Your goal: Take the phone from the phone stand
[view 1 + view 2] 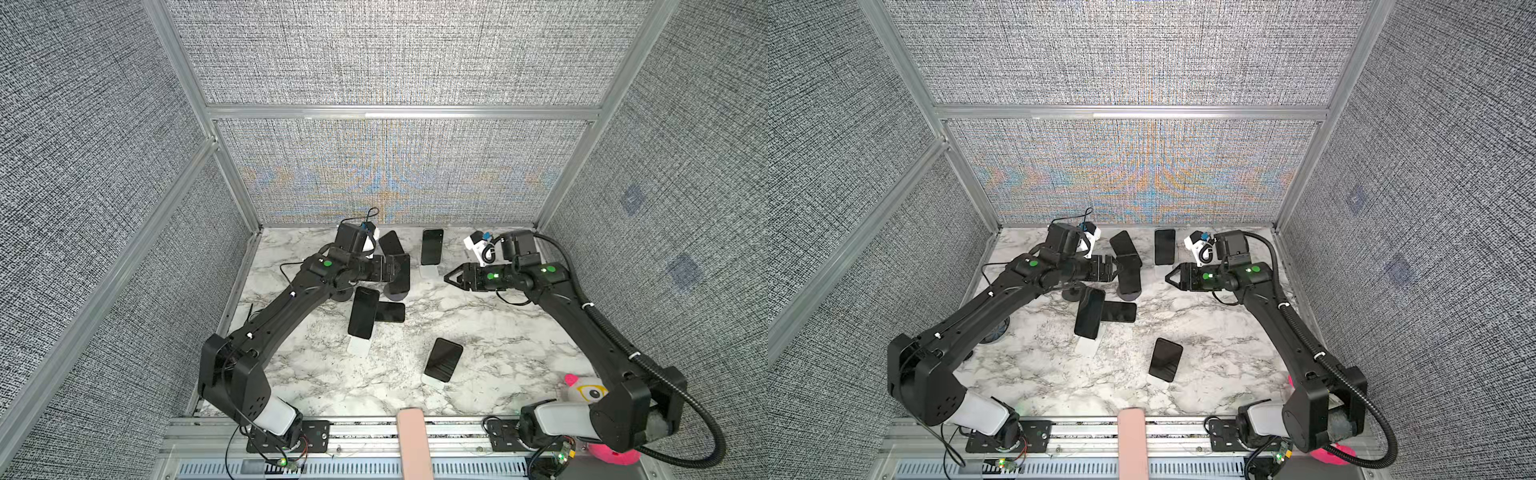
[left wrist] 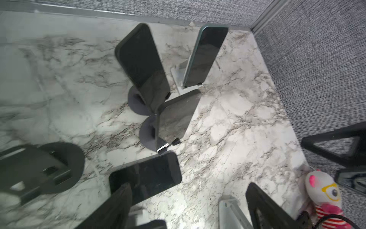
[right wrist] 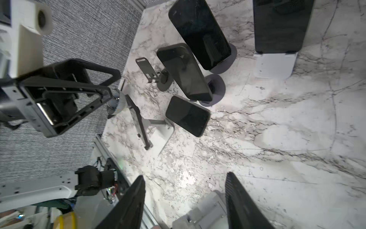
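Under left arm [image 1: 291, 307], half-hidden stand [image 3: 146, 68]

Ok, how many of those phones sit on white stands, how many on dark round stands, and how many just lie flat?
Phones on white stands: 3
Phones on dark round stands: 2
Phones lying flat on the marble table: 1
Total: 6 phones

Black phone [image 3: 188, 116] — flat, near stand [image 3: 147, 70]
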`<state>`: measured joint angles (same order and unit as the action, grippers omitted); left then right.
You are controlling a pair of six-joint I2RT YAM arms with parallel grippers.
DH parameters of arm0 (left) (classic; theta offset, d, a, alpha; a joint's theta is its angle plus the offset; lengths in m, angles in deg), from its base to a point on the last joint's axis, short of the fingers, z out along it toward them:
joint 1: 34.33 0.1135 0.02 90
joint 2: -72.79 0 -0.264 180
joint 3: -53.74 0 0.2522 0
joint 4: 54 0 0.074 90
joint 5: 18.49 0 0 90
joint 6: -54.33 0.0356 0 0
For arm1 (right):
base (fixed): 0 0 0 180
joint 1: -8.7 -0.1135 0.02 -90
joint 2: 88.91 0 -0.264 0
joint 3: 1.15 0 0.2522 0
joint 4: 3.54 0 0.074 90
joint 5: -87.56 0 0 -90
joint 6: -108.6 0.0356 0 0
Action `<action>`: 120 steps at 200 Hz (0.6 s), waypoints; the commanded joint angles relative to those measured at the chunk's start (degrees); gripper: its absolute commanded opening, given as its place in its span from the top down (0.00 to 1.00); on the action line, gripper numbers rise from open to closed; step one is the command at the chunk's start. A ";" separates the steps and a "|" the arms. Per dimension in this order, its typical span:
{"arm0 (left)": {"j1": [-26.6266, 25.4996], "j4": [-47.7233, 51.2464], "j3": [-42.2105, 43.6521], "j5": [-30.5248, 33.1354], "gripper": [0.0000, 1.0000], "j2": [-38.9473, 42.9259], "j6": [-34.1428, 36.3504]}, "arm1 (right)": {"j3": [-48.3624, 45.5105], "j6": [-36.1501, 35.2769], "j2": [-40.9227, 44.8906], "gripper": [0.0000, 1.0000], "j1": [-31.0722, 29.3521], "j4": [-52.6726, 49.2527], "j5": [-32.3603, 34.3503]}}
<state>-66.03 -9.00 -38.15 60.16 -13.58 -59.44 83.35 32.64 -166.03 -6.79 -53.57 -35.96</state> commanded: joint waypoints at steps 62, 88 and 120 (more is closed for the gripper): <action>-1.14 2.87 12.24 4.12 0.02 8.65 7.29 | -3.84 -4.02 1.75 0.17 -2.07 0.83 9.44; -1.73 0.44 13.94 5.21 0.02 8.05 6.63 | -4.45 -3.78 1.99 0.11 -2.45 0.94 10.72; -3.18 0.26 14.66 8.98 0.02 5.46 6.45 | -5.21 -3.99 3.01 0.10 -2.47 0.79 11.87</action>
<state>-68.55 -7.27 -23.88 65.51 -6.81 -53.65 78.41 28.82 -163.65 -9.28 -53.29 -25.53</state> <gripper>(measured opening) 0.985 0.902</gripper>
